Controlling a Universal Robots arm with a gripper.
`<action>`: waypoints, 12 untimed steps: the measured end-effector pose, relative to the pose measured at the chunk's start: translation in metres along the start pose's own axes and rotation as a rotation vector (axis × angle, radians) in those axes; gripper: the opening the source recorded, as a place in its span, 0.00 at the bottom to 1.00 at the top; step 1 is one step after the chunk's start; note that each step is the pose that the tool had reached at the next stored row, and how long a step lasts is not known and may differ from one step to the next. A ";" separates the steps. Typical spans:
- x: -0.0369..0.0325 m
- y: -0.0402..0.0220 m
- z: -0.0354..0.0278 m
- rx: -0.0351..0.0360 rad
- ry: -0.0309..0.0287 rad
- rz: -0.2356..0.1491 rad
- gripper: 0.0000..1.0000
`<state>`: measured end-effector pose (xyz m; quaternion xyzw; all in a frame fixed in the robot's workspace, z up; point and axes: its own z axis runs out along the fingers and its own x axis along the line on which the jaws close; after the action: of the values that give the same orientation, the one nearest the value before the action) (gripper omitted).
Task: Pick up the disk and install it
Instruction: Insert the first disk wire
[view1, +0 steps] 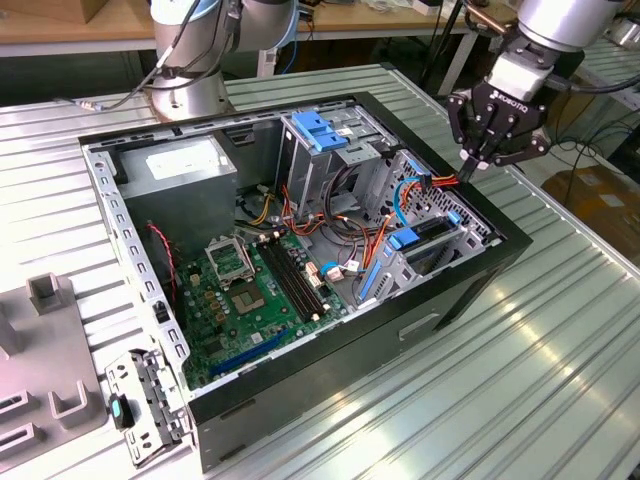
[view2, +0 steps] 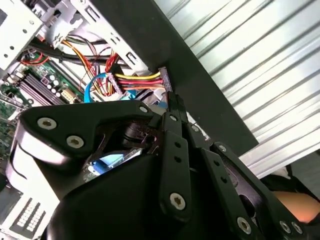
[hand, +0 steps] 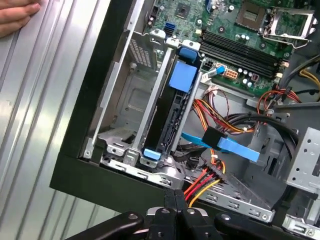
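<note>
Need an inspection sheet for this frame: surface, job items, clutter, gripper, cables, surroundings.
Surface: ribbed metal table with an open computer case lying on it.
Job's things: disk, probably the dark slab with blue ends standing in the drive bay; label not visible.
Clutter: grey fixture blocks and a perforated metal bracket at the exterior view's left.
Gripper: gripper has its fingers together, tip at the power plug by the case's edge; cannot tell if it grips the plug.
Cables: red-yellow-black power wires; blue flat cable beside the bay.
Surroundings: a hand on the table; a robot arm's base; cardboard boxes.
</note>
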<state>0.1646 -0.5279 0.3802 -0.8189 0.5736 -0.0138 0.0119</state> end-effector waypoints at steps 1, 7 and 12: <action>-0.0048 -0.0030 0.0000 0.0000 0.0001 -0.001 0.12; -0.0059 -0.0035 0.0002 0.0010 -0.0041 -0.119 0.19; -0.0059 -0.0035 0.0007 0.0020 -0.0080 -0.230 0.37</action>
<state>0.1658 -0.5211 0.3796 -0.8795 0.4756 -0.0124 0.0133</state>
